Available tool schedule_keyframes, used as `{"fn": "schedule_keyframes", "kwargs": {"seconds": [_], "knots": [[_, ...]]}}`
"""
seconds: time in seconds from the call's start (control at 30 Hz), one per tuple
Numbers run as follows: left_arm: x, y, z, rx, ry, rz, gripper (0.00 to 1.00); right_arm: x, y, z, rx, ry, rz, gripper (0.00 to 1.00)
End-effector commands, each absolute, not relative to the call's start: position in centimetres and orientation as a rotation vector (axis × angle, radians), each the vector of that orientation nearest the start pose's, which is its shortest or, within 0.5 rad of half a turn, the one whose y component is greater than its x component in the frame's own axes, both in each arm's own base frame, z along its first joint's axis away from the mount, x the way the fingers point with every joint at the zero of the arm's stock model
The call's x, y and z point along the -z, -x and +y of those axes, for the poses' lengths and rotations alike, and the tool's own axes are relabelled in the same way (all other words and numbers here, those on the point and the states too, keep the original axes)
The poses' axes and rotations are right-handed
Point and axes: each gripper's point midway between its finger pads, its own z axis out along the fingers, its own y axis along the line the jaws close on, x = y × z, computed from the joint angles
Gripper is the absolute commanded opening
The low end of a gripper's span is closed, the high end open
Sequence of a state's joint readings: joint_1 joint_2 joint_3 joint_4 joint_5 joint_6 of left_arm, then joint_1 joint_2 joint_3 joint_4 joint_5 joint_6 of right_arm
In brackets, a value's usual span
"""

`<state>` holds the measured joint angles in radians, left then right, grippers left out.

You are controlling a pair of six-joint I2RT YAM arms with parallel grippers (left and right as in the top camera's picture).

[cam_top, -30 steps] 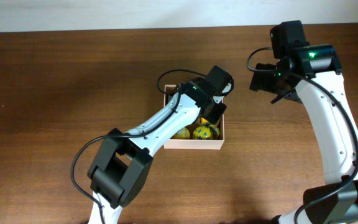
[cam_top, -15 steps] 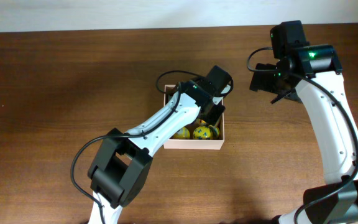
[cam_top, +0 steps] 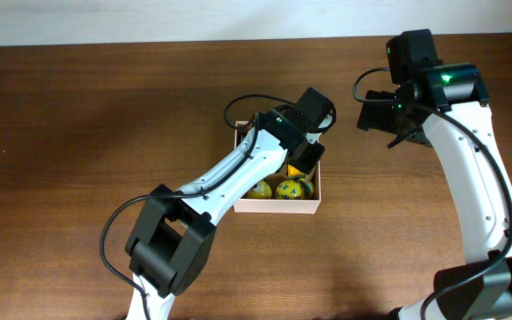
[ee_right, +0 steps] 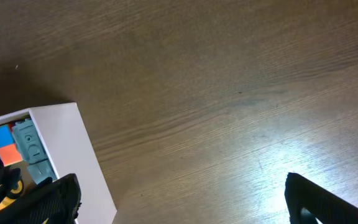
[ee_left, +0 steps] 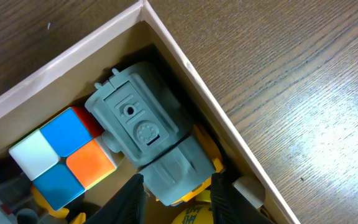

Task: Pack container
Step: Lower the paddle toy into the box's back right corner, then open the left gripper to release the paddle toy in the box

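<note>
**A:** Left side first. The left gripper (ee_left: 178,185) is down inside the container (cam_top: 274,207), which sits mid-table. Its fingers are narrow, pinching the lower end of a grey toy (ee_left: 138,127).

**B:** That grey toy lies along the container's right wall, and a colour cube (ee_left: 61,155) is touching its other side. Two yellow toys (cam_top: 278,188) sit by the near wall.

**A:** Further right, the right gripper (ee_right: 180,190) hangs over the wooden table (ee_right: 229,93), near the container. Its fingers are spread wide with nothing between them.
</note>
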<state>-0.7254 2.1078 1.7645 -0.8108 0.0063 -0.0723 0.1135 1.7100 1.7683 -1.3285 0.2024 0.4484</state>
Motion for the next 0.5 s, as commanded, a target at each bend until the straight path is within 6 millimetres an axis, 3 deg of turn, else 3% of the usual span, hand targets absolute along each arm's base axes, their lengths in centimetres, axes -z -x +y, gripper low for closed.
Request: {"fn": "schedule_keyframes", "kwargs": {"seconds": [0.0, 0.47], "knots": [[-9.43, -38.65, -33.92, 0.233, -0.859, 2.582, 0.36, -22.75, -37.04, 0.29, 0.17, -0.516, 2.714, 0.99], [-9.67, -39.01, -34.26, 0.245, -0.852, 2.563, 0.37, -22.75, -37.04, 0.29, 0.17, -0.516, 2.714, 0.99]]}}
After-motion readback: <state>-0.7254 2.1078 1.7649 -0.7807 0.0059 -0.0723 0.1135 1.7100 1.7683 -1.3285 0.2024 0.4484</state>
